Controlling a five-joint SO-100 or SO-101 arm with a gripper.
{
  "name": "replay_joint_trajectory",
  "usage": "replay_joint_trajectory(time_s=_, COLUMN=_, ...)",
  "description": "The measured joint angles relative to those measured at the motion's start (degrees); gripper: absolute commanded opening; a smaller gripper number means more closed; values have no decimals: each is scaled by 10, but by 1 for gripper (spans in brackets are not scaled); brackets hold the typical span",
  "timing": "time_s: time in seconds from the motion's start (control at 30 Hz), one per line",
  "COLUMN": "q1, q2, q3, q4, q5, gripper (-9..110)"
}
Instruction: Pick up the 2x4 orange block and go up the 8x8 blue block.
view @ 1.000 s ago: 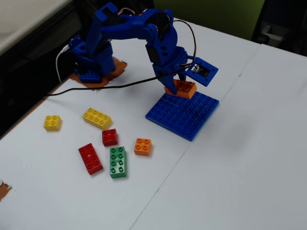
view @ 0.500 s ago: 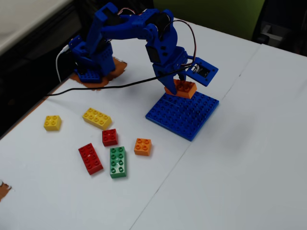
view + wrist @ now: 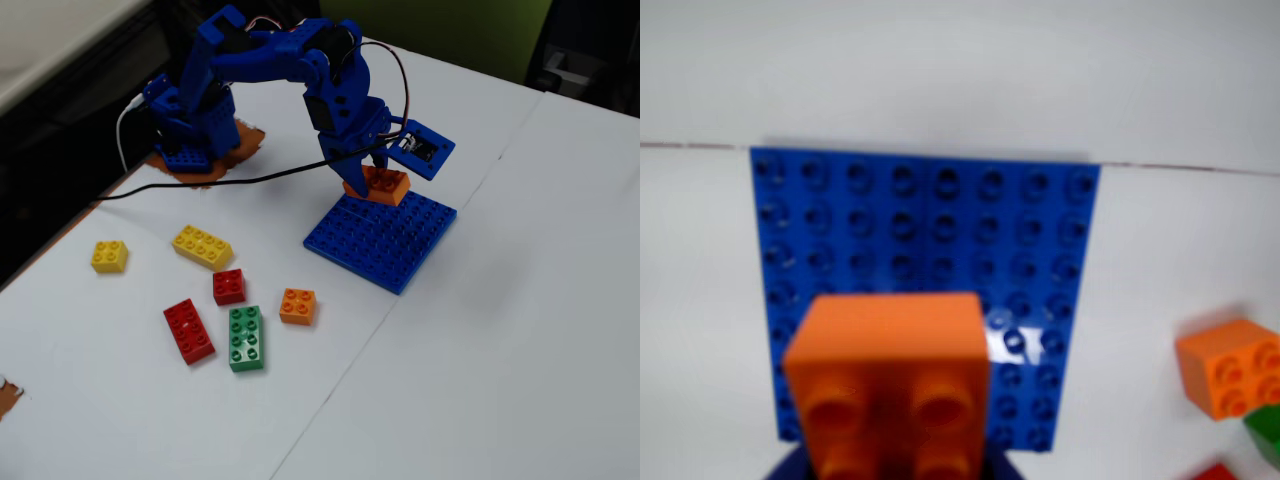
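The 2x4 orange block (image 3: 383, 185) is held between the fingers of my blue gripper (image 3: 366, 176), which is shut on it. It sits over the far edge of the 8x8 blue block (image 3: 380, 238). Whether it touches the studs is unclear. In the wrist view the orange block (image 3: 890, 380) fills the bottom centre, studs facing the camera. The blue plate (image 3: 930, 230) spreads out behind it on the white table. Only dark blue finger edges show beside the brick at the bottom.
Loose bricks lie to the left of the plate in the fixed view: a small orange 2x2 (image 3: 297, 305), a green 2x4 (image 3: 245, 338), a red 2x4 (image 3: 188, 330), a red 2x2 (image 3: 228, 286), a yellow 2x4 (image 3: 202, 246) and a yellow 2x2 (image 3: 109, 256). A black cable (image 3: 220, 183) crosses the table.
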Motion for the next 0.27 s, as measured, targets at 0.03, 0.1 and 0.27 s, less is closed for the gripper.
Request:
replay_joint_trajectory(time_s=0.03, q1=0, q2=0, q3=0, q4=0, q5=0, gripper=0)
replay_joint_trajectory(time_s=0.1, q1=0, q2=0, q3=0, q4=1, q5=0, gripper=0)
replay_joint_trajectory(time_s=0.27, q1=0, q2=0, q3=0, q4=2, q5=0, gripper=0)
